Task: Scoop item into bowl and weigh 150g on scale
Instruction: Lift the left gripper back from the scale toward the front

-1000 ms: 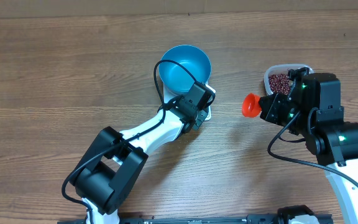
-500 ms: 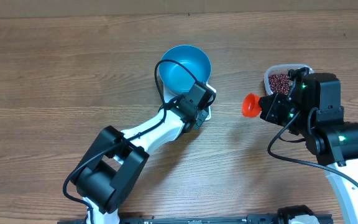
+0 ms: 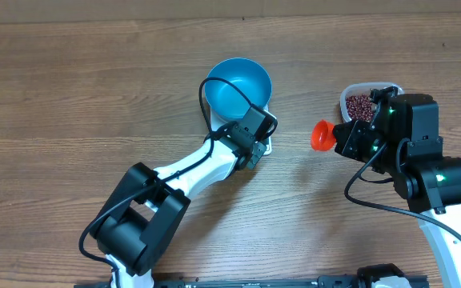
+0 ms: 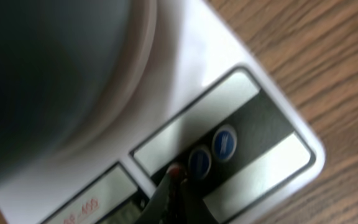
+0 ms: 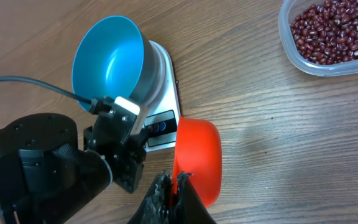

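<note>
The bright blue bowl (image 3: 238,86) (image 5: 107,59) stands empty on the white scale (image 3: 268,146) (image 4: 229,56) (image 5: 165,81). My left gripper (image 4: 174,175) is shut, and its tip rests on the scale's dark panel beside two round blue buttons (image 4: 211,152). My right gripper (image 5: 176,180) is shut on the orange-red scoop (image 3: 321,134) (image 5: 197,158), held above the table between scale and tub. I see no beans in the scoop. The dark red beans (image 3: 360,105) (image 5: 334,28) lie in a clear tub (image 5: 291,53) at the right.
The left arm's black wrist (image 3: 250,130) (image 5: 114,146) leans over the scale's front edge. The wooden table (image 3: 70,96) stretches bare to the left and in front.
</note>
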`<state>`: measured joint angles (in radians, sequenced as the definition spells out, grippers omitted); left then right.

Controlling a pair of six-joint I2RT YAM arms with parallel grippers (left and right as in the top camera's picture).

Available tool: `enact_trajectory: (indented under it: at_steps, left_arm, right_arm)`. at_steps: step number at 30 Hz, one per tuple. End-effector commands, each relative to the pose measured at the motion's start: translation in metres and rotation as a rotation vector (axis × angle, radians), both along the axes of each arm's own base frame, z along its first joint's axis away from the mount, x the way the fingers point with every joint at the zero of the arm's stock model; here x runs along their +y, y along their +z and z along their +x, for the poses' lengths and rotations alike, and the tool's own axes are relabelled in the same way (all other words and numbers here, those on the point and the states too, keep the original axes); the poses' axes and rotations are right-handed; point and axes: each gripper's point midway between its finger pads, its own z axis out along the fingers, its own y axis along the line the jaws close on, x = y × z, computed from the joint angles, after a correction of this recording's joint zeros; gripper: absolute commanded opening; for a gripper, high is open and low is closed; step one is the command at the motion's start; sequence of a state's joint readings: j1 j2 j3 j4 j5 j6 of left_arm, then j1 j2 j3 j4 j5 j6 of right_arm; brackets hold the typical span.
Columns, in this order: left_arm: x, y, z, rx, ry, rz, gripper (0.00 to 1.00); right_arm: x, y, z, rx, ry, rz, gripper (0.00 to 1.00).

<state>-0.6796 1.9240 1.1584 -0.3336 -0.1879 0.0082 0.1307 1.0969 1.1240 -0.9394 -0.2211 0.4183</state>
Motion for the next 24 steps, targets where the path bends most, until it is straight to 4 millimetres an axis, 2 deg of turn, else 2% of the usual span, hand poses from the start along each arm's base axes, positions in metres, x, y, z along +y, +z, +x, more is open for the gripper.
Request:
enact_trajectory:
  at_steps: [1, 6, 10, 11, 12, 13, 14, 20, 24]
  left_arm:
    - [0.007, 0.008, -0.010, 0.025, 0.031, -0.017, 0.04]
    - [0.002, 0.063, -0.020, -0.037, 0.005, -0.084, 0.04]
    - [0.009, 0.093, -0.036, -0.036, 0.018, -0.113, 0.04]
    - [0.012, 0.098, -0.039, -0.032, 0.037, -0.123, 0.08]
    - [0.015, 0.104, -0.043, -0.028, 0.057, -0.135, 0.21]
    - [0.019, 0.109, -0.046, -0.023, 0.081, -0.147, 0.73]
    - [0.022, 0.113, -0.048, -0.021, 0.095, -0.153, 1.00]
    - [0.043, 0.142, -0.061, -0.036, 0.124, -0.178, 0.99]
    - [0.057, 0.151, -0.063, -0.040, 0.117, -0.172, 1.00]
  right_arm:
    - [0.000, 0.013, 0.004, -0.040, -0.003, 0.006, 0.04]
    - [0.000, 0.015, 0.006, -0.052, -0.005, 0.010, 0.04]
    - [0.000, 0.015, 0.005, -0.048, -0.005, 0.010, 0.04]
    - [0.000, 0.014, 0.005, -0.047, -0.005, 0.010, 0.04]
    - [0.000, 0.014, 0.005, -0.046, -0.005, 0.009, 0.04]
    - [0.000, 0.014, 0.005, -0.046, -0.005, 0.009, 0.04]
    - [0.000, 0.014, 0.005, -0.046, -0.005, 0.009, 0.04]
    - [0.000, 0.014, 0.005, -0.047, -0.002, 0.006, 0.04]
    - [0.000, 0.014, 0.005, -0.046, -0.002, 0.006, 0.04]
